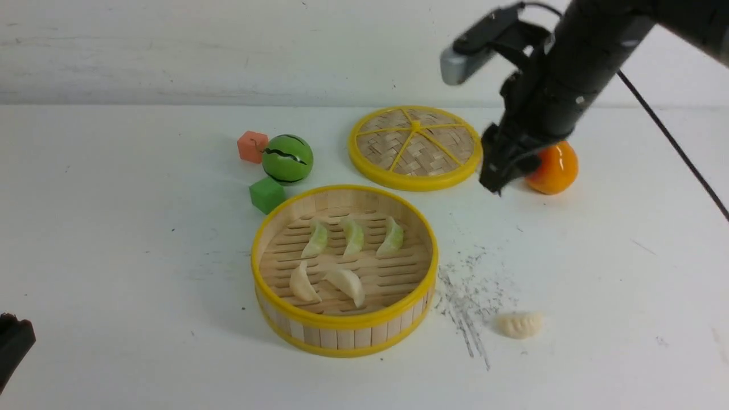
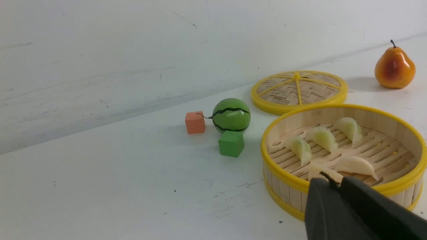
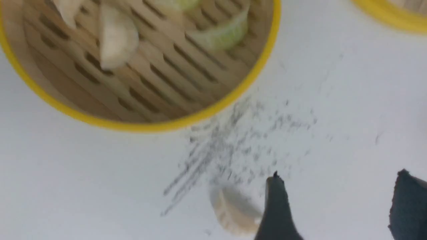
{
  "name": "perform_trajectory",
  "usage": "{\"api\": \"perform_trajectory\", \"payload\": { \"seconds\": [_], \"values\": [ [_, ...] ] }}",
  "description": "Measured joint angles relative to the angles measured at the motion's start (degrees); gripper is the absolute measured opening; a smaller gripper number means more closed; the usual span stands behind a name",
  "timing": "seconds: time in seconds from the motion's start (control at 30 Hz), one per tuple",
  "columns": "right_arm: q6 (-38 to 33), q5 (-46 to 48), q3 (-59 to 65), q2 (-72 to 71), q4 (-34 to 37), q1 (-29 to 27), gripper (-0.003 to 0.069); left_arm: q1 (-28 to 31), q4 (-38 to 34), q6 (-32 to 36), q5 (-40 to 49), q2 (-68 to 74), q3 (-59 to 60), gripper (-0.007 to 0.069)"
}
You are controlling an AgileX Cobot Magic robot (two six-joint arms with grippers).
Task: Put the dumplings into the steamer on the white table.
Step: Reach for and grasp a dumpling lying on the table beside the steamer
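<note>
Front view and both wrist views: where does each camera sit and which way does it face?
Front: between the arms, facing forward over the white table and steamer; right hand shows upper right.
Left wrist: low on the left arm, facing the steamer and pear; shut left hand shows.
Right wrist: on the right arm, facing down at the loose dumpling; open fingers show.
Shared: all see the steamer; front and right wrist see that dumpling.
</note>
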Motion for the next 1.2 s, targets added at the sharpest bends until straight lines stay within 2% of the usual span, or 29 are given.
{"api": "perform_trajectory", "payload": {
  "seconds": [0.13, 0.23, 0.33, 0.43, 0.57, 0.73, 1.2],
  "values": [
    [-5.66, -2.13, 13.98, 0.58, -0.1, -0.81, 0.0437, 0.0, -0.05, 0.0, 0.0, 0.0, 0.0, 0.0049],
    [-11.25, -9.29, 22.98, 0.68, 0.14, -0.71, 0.0437, 0.0, -0.05, 0.0, 0.0, 0.0, 0.0, 0.0052],
    [-13.09, -13.11, 26.38, 0.68, 0.42, -0.69, 0.0437, 0.0, -0.05, 0.0, 0.0, 0.0, 0.0, 0.0052],
    [-14.63, -20.75, 30.26, 0.05, 0.18, -0.69, 0.0437, 0.0, -0.05, 0.0, 0.05, 0.0, 0.0, 0.0052],
    [-15.94, -24.5, 31.61, -0.04, 0.16, -0.69, 0.0412, 0.0, -0.05, 0.0, 0.05, 0.0, 0.0, 0.0052],
    [-16.29, -23.66, 32.16, -0.04, 0.67, -0.63, 0.0377, 0.0, -0.05, 0.0, 0.04, 0.0, 0.0, 0.0054],
    [-16.49, -24.01, 32.56, -3.39, 1.03, -0.58, 0.0372, 0.0, -0.05, 0.0, 0.04, 0.0, 0.0, 0.0067]
  ]
}}
